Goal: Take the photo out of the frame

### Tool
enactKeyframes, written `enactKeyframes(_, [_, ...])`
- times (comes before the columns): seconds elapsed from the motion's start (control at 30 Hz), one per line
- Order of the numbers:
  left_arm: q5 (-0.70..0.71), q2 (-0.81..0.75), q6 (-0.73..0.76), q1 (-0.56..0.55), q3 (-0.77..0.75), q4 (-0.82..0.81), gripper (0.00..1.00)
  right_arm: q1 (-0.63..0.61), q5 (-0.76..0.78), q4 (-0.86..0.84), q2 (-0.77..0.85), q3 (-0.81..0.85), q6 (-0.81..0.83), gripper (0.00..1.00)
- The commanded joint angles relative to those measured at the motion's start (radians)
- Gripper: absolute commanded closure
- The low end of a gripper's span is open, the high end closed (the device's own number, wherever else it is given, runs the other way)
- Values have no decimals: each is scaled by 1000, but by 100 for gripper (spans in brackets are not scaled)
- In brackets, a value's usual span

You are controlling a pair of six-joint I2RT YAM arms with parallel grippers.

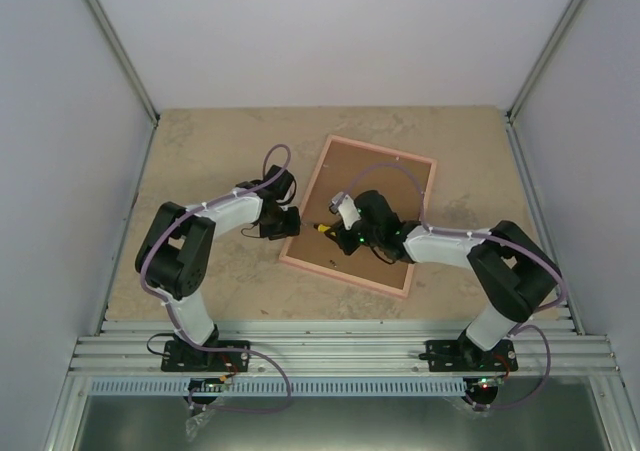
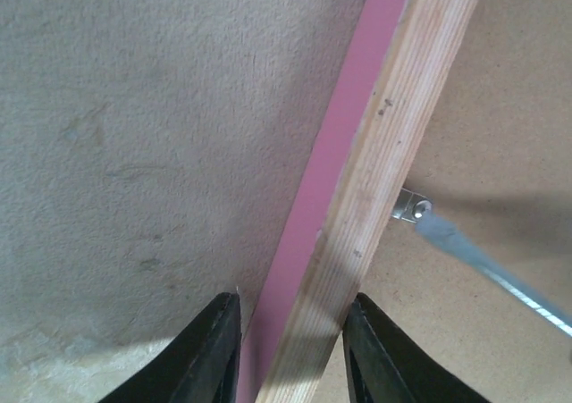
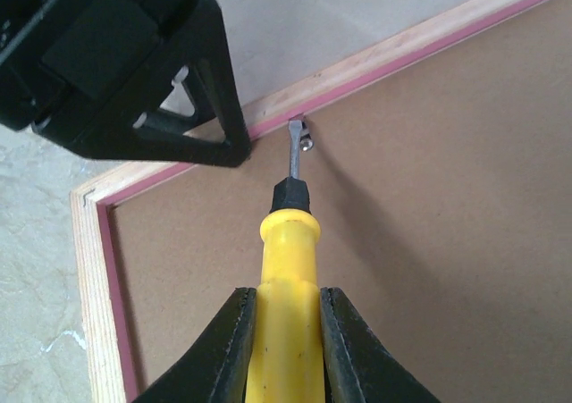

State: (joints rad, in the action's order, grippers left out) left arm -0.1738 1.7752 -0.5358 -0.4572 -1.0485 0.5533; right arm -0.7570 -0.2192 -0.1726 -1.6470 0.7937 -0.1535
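The pink frame (image 1: 345, 273) lies face down on the table with its brown backing board (image 1: 385, 176) up. The photo is hidden beneath the board. My left gripper (image 2: 292, 349) straddles the frame's left rail (image 2: 375, 153), one finger on each side of it, closing on the rail. My right gripper (image 3: 288, 331) is shut on a yellow-handled screwdriver (image 3: 288, 242). The screwdriver's blade tip rests at a small metal clip (image 3: 307, 139) on the board's edge, close to the left gripper (image 1: 288, 221).
The stone-patterned table (image 1: 210, 151) is enclosed by white walls on three sides. An aluminium rail (image 1: 340, 349) carrying both arm bases runs along the near edge. The frame's right corner lies close to the right arm's elbow (image 1: 505, 261).
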Motion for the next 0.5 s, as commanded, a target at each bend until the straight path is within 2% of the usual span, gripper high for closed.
enactKeyframes(0.0, [27,1,11,2,22,64,68,-11,-37,24,-23,30,15,100])
enactKeyframes(0.2, [21,7,21,2,25,67,75,-20,-40,29,-54,35,9,100])
enactKeyframes(0.47, [18,11,28,3,31,73,80,-23,39,13,-73,47,-32,100])
